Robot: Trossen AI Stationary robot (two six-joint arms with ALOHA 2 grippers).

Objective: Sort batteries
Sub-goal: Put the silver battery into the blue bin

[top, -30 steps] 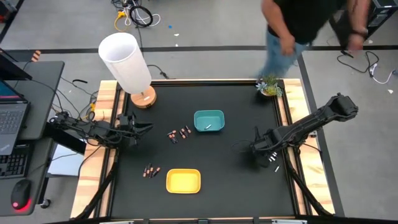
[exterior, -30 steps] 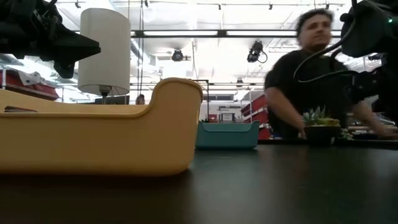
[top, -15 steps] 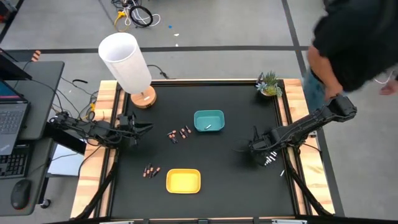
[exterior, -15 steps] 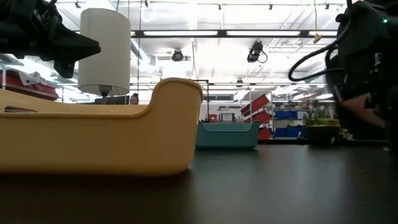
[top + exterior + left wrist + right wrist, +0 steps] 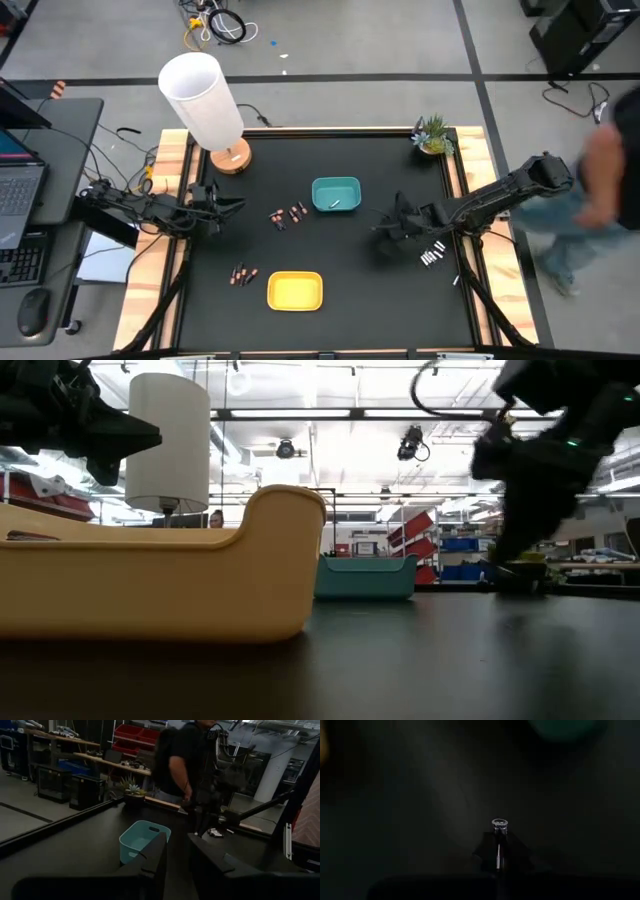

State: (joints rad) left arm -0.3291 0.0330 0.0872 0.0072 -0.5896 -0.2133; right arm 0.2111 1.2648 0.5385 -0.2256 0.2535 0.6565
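Right gripper [image 5: 385, 226], right of centre in the high view, is clenched on a battery [image 5: 499, 826] whose silvery end pokes out between the fingers. White cells [image 5: 432, 254] lie just lower right. Dark cells [image 5: 288, 215] sit left of the teal tray [image 5: 336, 195], more [image 5: 243, 274] left of the yellow tray [image 5: 295, 291]. Left gripper [image 5: 232, 205] waits at mid-left, slightly parted, empty.

- Look at the person [image 5: 590, 205] by your right arm's side of the table: only a smear in the high view, cut off by the edge.
- In your left wrist view, the right gripper [image 5: 207, 810] ahead is blurred; you can't read its fingers there.
- The battery [image 5: 499, 840] pinched in your right fingers shows only its end cap.
- The yellow tray [image 5: 150, 575] runs off the low view's edge.
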